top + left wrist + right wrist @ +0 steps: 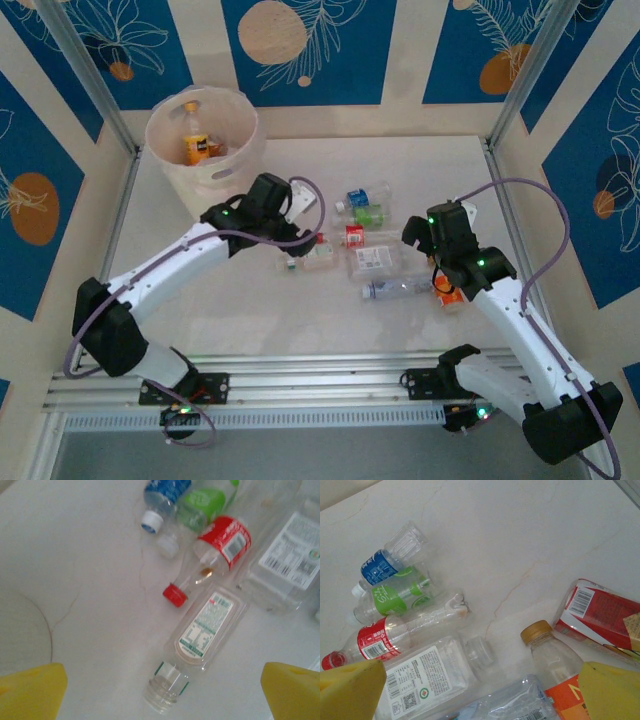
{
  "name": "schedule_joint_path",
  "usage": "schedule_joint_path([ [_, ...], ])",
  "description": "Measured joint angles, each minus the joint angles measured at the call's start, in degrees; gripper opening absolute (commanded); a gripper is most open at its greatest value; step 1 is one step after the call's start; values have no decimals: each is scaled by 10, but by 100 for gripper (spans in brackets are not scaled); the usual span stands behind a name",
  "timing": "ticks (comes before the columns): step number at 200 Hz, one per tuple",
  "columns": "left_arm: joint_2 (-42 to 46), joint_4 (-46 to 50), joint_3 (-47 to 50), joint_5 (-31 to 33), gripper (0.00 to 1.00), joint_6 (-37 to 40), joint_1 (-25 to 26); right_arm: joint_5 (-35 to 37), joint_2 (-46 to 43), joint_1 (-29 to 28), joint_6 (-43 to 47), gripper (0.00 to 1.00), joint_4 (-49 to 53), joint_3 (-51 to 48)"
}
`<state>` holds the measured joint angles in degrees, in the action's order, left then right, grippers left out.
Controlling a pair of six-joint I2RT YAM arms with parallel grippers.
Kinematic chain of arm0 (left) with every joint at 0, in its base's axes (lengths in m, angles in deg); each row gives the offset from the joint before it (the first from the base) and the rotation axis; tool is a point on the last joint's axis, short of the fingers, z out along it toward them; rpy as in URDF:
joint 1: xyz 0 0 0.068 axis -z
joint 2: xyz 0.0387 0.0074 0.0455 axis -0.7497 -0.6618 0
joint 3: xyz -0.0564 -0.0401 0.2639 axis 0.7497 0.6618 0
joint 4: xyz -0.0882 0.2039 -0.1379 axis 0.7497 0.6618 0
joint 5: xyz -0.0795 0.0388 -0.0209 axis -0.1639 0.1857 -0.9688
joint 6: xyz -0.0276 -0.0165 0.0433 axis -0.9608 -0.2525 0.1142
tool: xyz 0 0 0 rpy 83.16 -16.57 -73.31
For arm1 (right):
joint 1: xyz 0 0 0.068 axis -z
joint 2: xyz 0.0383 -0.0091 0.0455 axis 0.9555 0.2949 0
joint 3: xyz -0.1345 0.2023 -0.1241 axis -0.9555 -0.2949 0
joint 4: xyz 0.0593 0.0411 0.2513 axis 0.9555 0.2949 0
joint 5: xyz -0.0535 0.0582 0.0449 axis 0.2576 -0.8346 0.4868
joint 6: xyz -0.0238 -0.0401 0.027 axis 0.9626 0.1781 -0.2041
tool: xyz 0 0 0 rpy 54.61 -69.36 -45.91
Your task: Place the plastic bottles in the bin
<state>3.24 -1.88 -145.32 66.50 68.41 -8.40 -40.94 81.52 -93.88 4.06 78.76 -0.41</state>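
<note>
While the bin (165, 150) stands upper left in the top view, the plastic bottles (372, 258) lie at centre. Left wrist: the left gripper (161, 692) gapes wide over a clear bottle (200, 630), lower centre. Right wrist: the right gripper (480, 690) gapes likewise.

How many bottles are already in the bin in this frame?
1 that can be made out: an orange bottle inside the bin, seen through its open top. More may lie lower down, hidden by the bin's wall.
</note>
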Motion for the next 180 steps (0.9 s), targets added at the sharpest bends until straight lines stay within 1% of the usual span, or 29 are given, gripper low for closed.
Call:
schedule_joint_path([
  [31, -51, -13, 10, -20, 99, 40, 1, -1, 0, 0, -9, 99, 8, 0],
  [68, -109, -33, 10, -37, 99, 70, 4, 0, 0, 0, -17, 99, 19, 0],
  [115, -183, -40, -10, -32, 100, 91, 12, 0, 0, 0, -17, 99, 24, 0],
  [180, -260, -33, -77, -16, 100, 107, 42, 5, 0, 0, -17, 99, 28, 0],
])
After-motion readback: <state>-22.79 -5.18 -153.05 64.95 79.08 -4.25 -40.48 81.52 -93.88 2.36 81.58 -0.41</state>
